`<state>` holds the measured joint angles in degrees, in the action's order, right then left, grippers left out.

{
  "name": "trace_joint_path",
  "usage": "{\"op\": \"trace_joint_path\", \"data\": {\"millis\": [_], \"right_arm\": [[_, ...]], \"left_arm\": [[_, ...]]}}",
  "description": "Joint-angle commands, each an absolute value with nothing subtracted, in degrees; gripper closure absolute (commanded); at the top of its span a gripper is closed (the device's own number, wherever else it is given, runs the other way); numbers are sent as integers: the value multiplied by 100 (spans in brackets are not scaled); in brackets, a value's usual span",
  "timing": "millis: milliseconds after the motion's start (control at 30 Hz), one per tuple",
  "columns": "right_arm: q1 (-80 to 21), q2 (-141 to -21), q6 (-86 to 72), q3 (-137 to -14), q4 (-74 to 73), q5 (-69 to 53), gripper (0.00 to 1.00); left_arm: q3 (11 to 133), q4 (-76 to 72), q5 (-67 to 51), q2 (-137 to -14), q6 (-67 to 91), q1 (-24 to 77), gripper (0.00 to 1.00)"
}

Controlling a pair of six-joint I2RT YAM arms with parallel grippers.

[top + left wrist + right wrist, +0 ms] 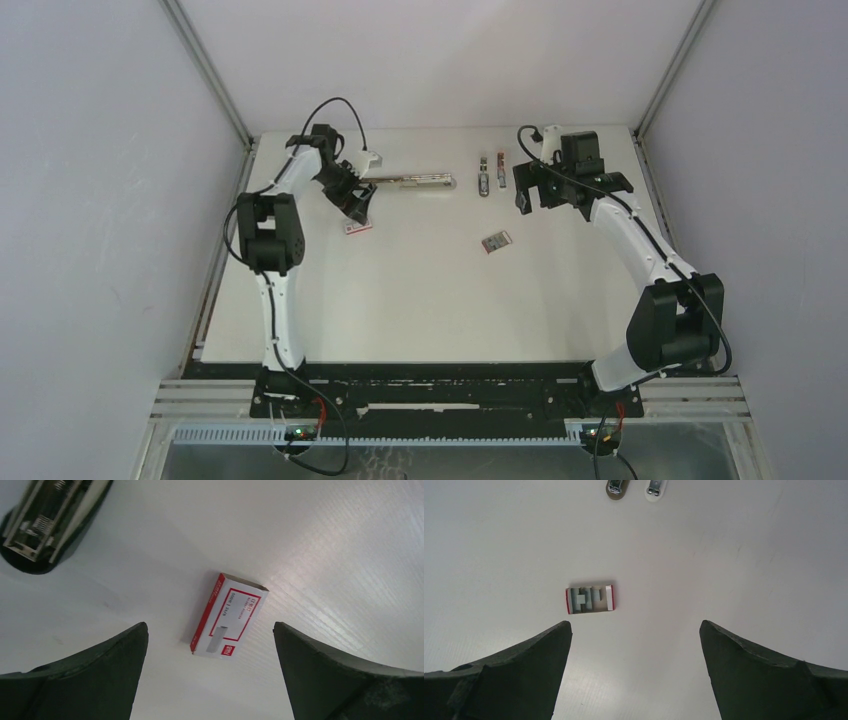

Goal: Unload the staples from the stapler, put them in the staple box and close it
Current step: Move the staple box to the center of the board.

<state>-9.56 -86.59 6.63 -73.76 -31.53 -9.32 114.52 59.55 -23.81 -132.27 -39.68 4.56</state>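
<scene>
showing stapler (41,524) cut off at corner, its channel contents blurred

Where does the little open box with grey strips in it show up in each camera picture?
Top external: the open box lies right of the table's centre, nearer the arms than the two small staplers.
Left wrist: not in it; the closed box there is another one.
Right wrist: left of centre, just beyond the right pincer's tips.
Shared landmark: the two small staplers, at that view's top edge.
</scene>
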Motion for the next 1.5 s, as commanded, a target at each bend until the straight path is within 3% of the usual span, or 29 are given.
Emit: {"op": "trace_joint_path", "data": {"millis": [0,267,533,1133,1467], "right_arm": [[-897,-8581,670,-7389,-2969,-1062,0],[-889,-8546,645,-7383,-2963,-1096,0],[-864,-8518,627,-7389,-2966,-1129,0],[-853,-8516,662,-7385,-2991,-1169,0],[-887,-8605,658,-7250,-2873,-1287,0]], "left_arm": [[11875,6513,-2785,-13256,-4100,504,0],[11935,6727,-2813,-13358,-3945,610,3],[11821,6808,-2752,-13401,-3921,798,0],[9594,5598,-2775,-12047,-3493,1107,4],[8881,4509,-1642,-11840,-2550,1651,7]]}}
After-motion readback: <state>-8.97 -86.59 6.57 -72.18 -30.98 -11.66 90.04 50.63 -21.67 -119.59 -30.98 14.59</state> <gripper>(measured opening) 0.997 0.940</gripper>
